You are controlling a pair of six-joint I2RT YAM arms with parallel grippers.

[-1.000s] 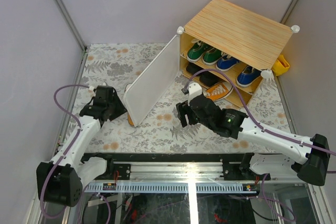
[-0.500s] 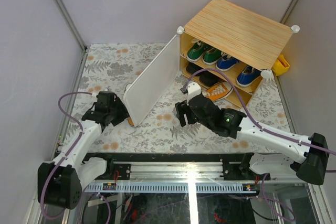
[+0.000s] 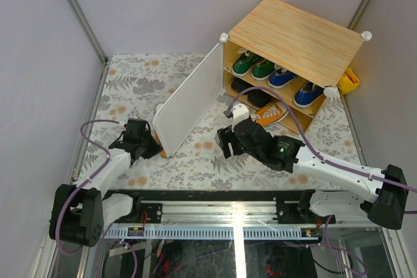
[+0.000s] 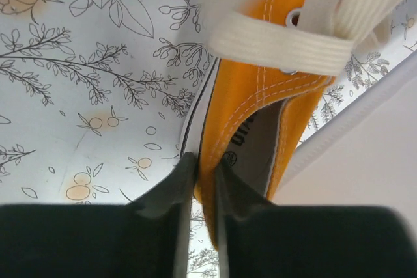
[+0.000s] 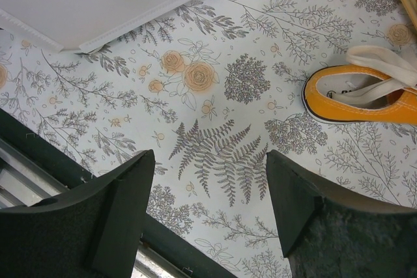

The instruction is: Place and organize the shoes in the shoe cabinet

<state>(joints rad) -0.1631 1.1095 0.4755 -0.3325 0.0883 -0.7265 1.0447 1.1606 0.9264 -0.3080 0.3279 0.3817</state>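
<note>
Floral table cover is lying under everything. The left fingers are hanging low over it, the right fingers well above it.

Shoe cabinet is sitting well beyond the right fingertips, wood-grain top up, open front facing them. Its white door is standing swung open, with its free end reaching down between the two grippers. In the left wrist view the door's bottom edge is running just to the right of the left fingers.

Black shoes are sitting on the lower shelf, far ahead of the right fingers. Green pair and blue pair are sitting side by side on the upper shelf, further off again.

Right orange sneaker is lying on the cover at the cabinet's open front, heel pointing back toward the right fingers, ahead and to their right, apart from them. Can't tell whether its toe is inside.

Left orange sneaker is lying on the cover beside the door, heel end at the left fingertips.

Left gripper is pinching the sneaker's heel-side wall: one finger outside against the white sole edge, one inside the collar, canvas between them.

Right gripper is hovering with fingers spread wide, only bare floral cover between them.
</note>
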